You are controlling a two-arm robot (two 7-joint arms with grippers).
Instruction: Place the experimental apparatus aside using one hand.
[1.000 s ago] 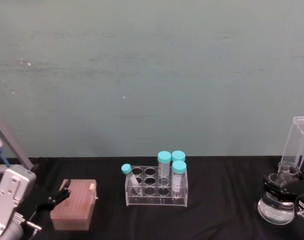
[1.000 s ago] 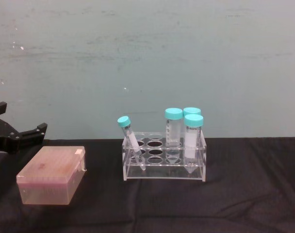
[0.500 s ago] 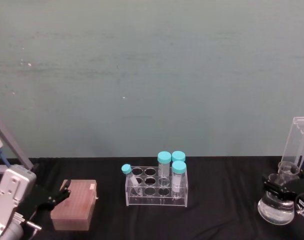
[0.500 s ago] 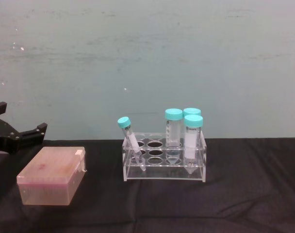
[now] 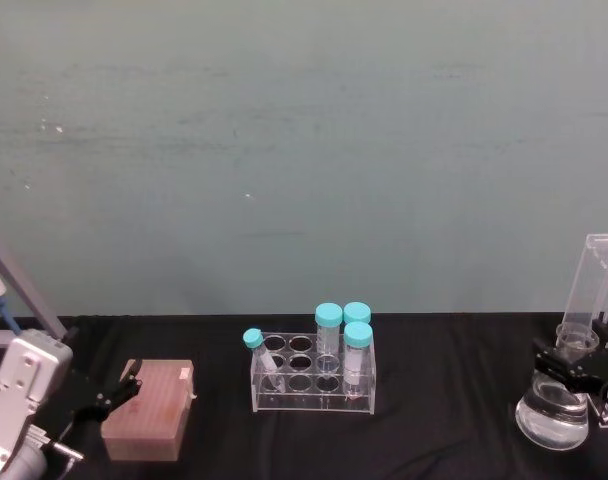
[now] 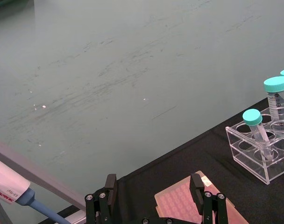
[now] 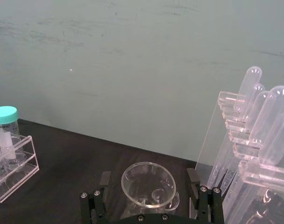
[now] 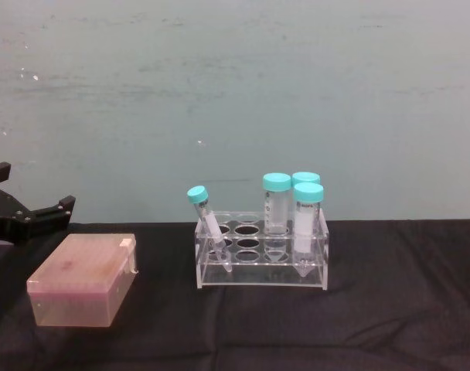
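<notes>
A large conical flask (image 5: 552, 418) holding clear liquid stands at the table's far right. My right gripper (image 5: 574, 372) is at its neck. In the right wrist view the right gripper (image 7: 149, 179) is open, one finger on each side of the flask's round mouth (image 7: 148, 185), with gaps on both sides. Right beside and behind the flask stands the tall acrylic stand (image 5: 599, 280) with its long glass tubes (image 7: 266, 121). My left gripper (image 5: 114, 392) is parked open at the far left.
A clear rack with teal-capped tubes (image 5: 314, 375) sits mid-table. A pink tip box (image 5: 149, 410) lies by the left gripper (image 8: 34, 189). A pipette with a blue shaft (image 6: 6, 186) leans at the left edge. Black cloth covers the table.
My right gripper has shifted a little to the right and farther back along the flask's neck. The flask, the rack and the left arm have not moved.
</notes>
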